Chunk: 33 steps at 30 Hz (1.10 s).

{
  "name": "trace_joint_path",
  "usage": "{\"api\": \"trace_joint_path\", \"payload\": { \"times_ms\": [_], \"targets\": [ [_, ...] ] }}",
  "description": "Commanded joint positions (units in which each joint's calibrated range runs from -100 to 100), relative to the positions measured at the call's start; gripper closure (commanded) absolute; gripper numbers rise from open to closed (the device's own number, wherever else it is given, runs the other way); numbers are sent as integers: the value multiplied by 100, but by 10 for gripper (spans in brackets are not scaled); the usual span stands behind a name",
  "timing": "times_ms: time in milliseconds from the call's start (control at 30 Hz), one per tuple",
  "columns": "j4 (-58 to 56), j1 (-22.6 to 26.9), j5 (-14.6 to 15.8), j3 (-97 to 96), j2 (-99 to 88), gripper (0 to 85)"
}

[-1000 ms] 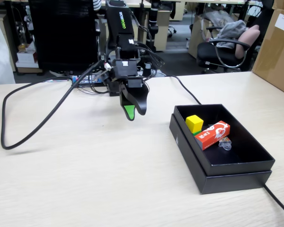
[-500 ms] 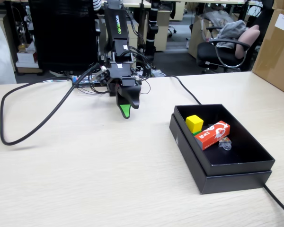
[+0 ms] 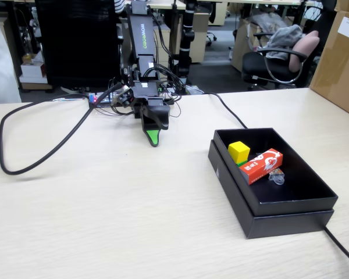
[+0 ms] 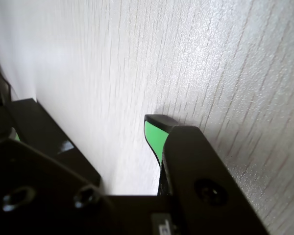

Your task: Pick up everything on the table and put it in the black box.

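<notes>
Claw resting tip-down on worktop, jaws together, gripping nothing. Black box stands well apart near the right edge, holding yellow cube, red-and-white box and green cube. Broad bare worktop lies between.

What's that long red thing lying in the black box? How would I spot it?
Look at the black box on the right of the table in the fixed view. Inside, a flat red-and-white carton lies beside a yellow cube. It is the only long, printed item there, with a small clear item beside its right end.
</notes>
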Motion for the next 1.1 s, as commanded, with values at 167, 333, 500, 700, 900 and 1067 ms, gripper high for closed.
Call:
{"api": "trace_joint_path", "payload": {
  "times_ms": [167,333,500,700,900,1067],
  "targets": [
    [741,15,78,-287,544,354],
    [750,29,78,-296,728,350],
    [750,5,78,-323,728,363],
    [750,5,73,-369,693,363],
    [750,0,73,-378,693,363],
    [750,0,73,-378,693,363]
  ]
}}
